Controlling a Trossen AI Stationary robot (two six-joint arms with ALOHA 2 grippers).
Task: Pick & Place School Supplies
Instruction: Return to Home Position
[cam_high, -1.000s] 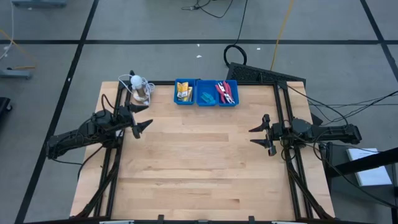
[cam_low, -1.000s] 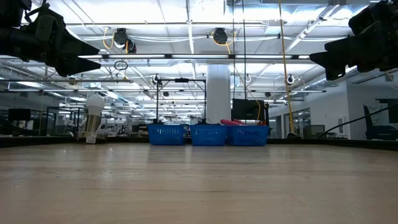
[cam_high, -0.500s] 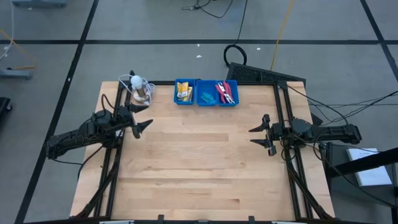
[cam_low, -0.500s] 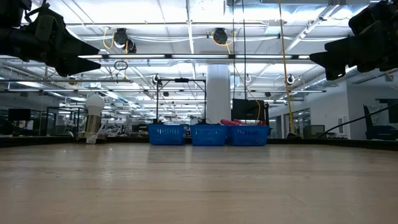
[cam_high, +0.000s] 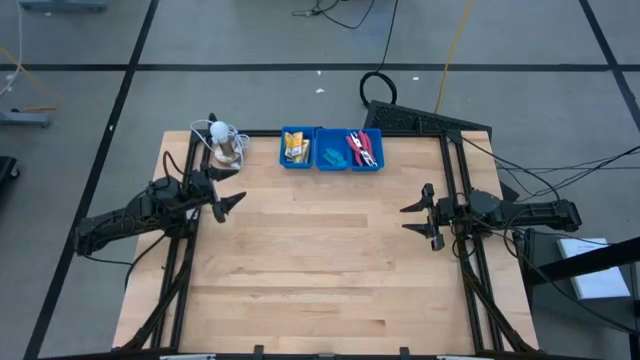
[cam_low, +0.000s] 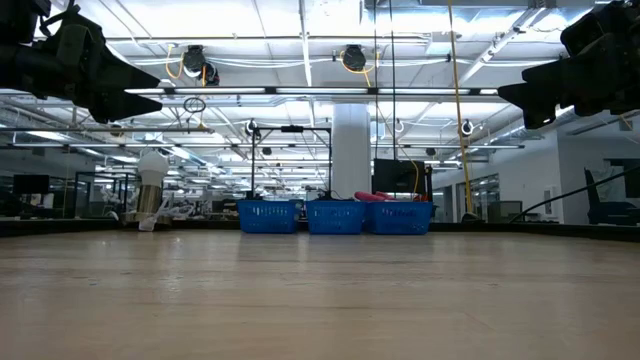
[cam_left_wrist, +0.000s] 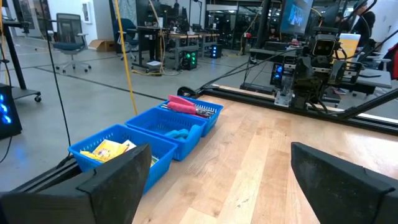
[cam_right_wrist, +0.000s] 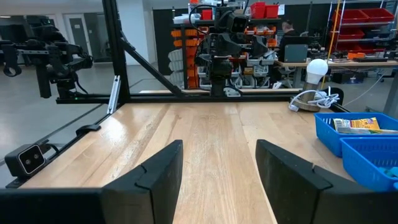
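School supplies all inside the blue tray (cam_high: 316, 150) at the far edge of the worktop (cam_high: 320, 270), sorted by kind: yellow-orange packets (cam_high: 295, 149) in the compartment on the left arm's side, light-blue erasers (cam_high: 331, 155) in the middle one, red-handled scissors (cam_high: 363, 148) in the compartment on the right arm's side. Left gripper (cam_high: 238, 185) over the worktop's left edge, near the white round object with its coiled cable (cam_high: 227, 140), fingers spread wide and holding nothing. Right gripper (cam_high: 404, 219) over the right edge, well apart from the tray, fingers likewise parted and empty. Both pointing inward across the bare wood toward each other. From the low view, both raised well clear of the surface.
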